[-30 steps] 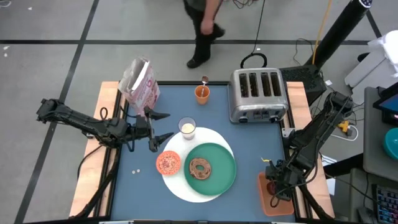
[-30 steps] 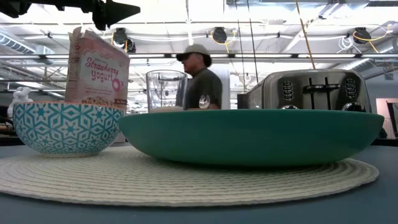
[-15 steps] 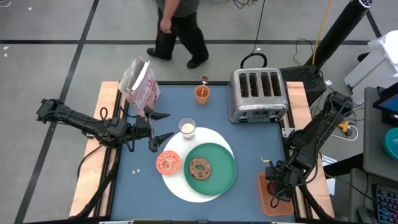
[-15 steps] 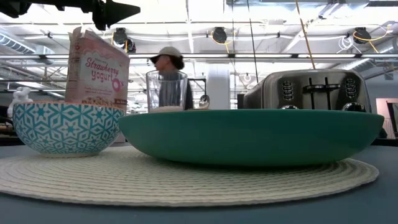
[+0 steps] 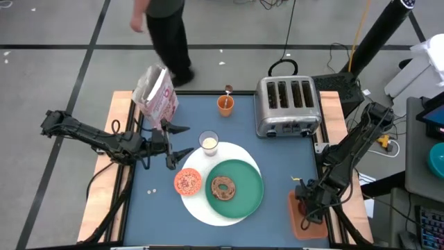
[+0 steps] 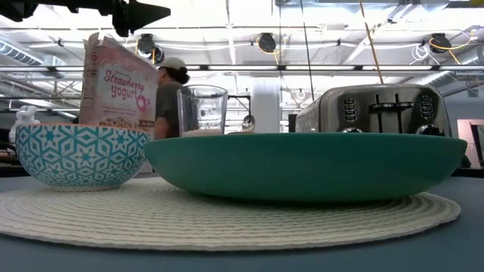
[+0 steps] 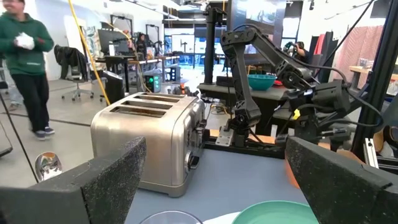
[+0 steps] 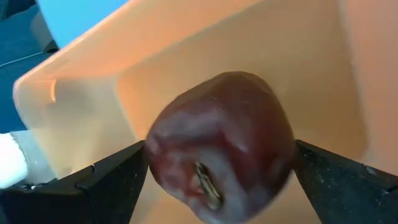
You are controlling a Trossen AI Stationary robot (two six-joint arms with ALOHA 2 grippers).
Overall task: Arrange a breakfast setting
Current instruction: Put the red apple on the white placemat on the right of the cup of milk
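While the person [image 5: 163, 31] beyond the far edge has walked across toward the left side of the high view since a second ago, nothing on the blue surface [image 5: 277, 167] has shifted and neither arm has moved.

The round white mat [image 5: 201, 205] lies near the front middle, carrying the large green plate [image 5: 246, 198] with the brown bagel [image 5: 223, 187] on it. The silver toaster [image 5: 287, 105] stands at the far right. The pink cereal box [image 5: 157, 92] stands upright at the far left corner. The orange tray [image 5: 305, 223] sits at the front right edge of the surface. The small bowl [image 5: 187, 181], orange inside and blue-patterned outside in the low view, rests on the mat's left edge, just beside the plate. The glass of milk [image 5: 209, 143] stands at the mat's far edge. A small orange cup [image 5: 225, 105] sits near the far edge with the spoon [image 5: 227, 89] at it. The dark red fruit [image 8: 221, 146] lies in the tray.

The left hand [image 5: 177, 141] hovers level above the surface between the cereal box and the bowl, its fingers spread wide and holding nothing, pointing toward the glass. The right hand [image 5: 303, 208] is lowered into the tray, its fingers [image 8: 112, 180] wide on either side of the fruit; whether they touch it I cannot tell.
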